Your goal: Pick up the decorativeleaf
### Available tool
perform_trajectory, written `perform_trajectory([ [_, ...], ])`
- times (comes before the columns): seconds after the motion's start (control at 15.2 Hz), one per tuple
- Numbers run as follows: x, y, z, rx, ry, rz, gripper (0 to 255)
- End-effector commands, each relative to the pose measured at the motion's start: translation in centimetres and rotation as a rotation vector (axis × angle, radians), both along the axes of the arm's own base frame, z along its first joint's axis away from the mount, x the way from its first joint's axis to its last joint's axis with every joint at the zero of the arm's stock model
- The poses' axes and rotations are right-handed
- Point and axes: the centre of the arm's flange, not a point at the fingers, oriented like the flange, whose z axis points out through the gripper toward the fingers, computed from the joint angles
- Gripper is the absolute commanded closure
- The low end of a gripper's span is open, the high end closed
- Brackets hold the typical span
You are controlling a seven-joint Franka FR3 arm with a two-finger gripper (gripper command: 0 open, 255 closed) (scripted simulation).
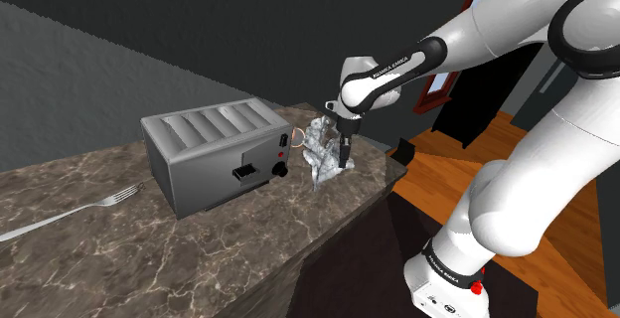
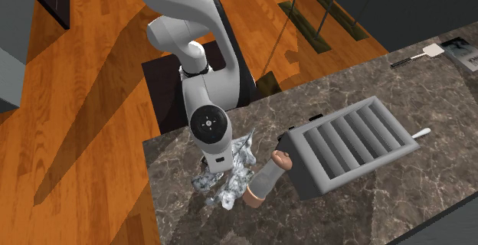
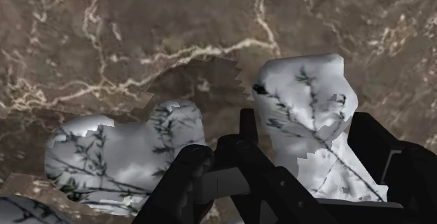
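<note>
A dark marble table (image 1: 229, 251) carried a grey toaster (image 1: 214, 152). Just beside the toaster's knob end, near the table's corner, sat the decorative leaf (image 1: 320, 152), white with grey twig markings. The black end effector (image 1: 344, 157) stood over it, clamped on one lobe, a finger pressing each side

White arm (image 1: 542, 157) rises at shoulder view's lower right, bends at elbow, forearm reaches to left. Wrist turned down, black gripper (image 1: 344, 154) points steeply downward. Fingers (image 3: 371, 145) stand partly apart, seem to clasp lobe of decorative leaf (image 3: 308, 110); contact not fully clear.
</note>
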Motion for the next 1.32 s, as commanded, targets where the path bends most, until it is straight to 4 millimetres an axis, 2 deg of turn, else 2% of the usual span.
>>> perform_trajectory([
  [0.0, 0.0, 0.0, 0.0, 0.0, 0.0, 0.0, 255],
  [0.13, 0.0, 0.0, 0.0, 0.0, 0.0, 0.0, 255],
  [1.12, 0.0, 0.0, 7.9, 0.0, 0.0, 0.0, 255],
  [1.25, 0.0, 0.0, 8.0, 0.0, 0.0, 0.0, 255],
])
